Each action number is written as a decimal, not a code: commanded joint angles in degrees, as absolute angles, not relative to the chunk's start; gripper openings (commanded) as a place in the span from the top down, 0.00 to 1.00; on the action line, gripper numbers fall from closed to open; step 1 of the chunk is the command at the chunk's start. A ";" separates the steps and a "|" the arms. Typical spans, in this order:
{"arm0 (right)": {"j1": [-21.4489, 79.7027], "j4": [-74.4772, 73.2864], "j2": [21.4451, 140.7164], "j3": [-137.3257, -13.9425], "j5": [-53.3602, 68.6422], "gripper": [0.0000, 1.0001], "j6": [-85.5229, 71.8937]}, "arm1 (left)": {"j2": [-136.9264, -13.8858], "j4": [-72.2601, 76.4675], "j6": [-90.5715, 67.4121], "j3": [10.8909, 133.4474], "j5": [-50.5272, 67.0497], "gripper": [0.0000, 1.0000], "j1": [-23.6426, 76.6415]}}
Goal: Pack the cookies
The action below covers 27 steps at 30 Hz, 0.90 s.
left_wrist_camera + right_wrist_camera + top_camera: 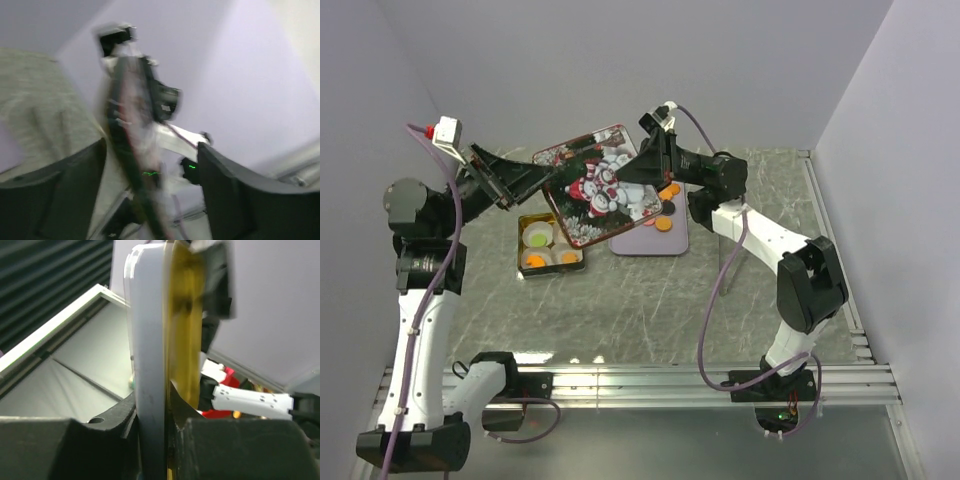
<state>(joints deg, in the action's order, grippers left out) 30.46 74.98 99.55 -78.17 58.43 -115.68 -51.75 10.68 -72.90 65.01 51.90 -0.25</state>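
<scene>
A tin lid point(600, 190) printed with snowmen is held tilted in the air above the table. My right gripper point(642, 168) is shut on its far right edge; in the right wrist view point(167, 422) the lid point(150, 315) stands edge-on between the pads. My left gripper point(518, 182) is open at the lid's left edge. In the blurred left wrist view point(152, 165) the lid point(131, 145) runs edge-on between the spread fingers. Orange and black cookies point(667, 208) lie on a lavender tray point(650, 245). A gold tin point(519, 242) holds white cups with lime green point(538, 237) and orange cookies point(535, 262).
The tin sits just left of the lavender tray, partly under the raised lid. A metal rail point(650, 380) runs along the near table edge. Walls close in the back and both sides.
</scene>
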 commanded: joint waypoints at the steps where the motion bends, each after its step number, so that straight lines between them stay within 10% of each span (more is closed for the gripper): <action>1: 30.76 82.22 95.80 -77.87 60.47 0.96 -119.02 | -51.59 -16.31 -56.54 68.73 43.80 0.16 -2.11; 4: 29.71 69.33 95.19 -76.99 60.29 0.97 -110.15 | -50.54 -29.48 -47.74 70.58 27.12 0.01 -2.20; 13: 29.44 -2.74 99.66 -89.81 45.37 0.99 -63.73 | -47.90 -37.09 -39.64 62.85 2.64 0.00 -2.02; 27: 39.01 -11.17 126.02 -114.86 34.54 1.00 -63.63 | -48.15 -31.03 -34.28 48.87 -12.12 0.01 2.28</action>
<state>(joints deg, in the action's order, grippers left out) 36.16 -10.35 124.25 -107.02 36.36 -64.23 -46.72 -35.77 -36.60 49.93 -7.68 1.72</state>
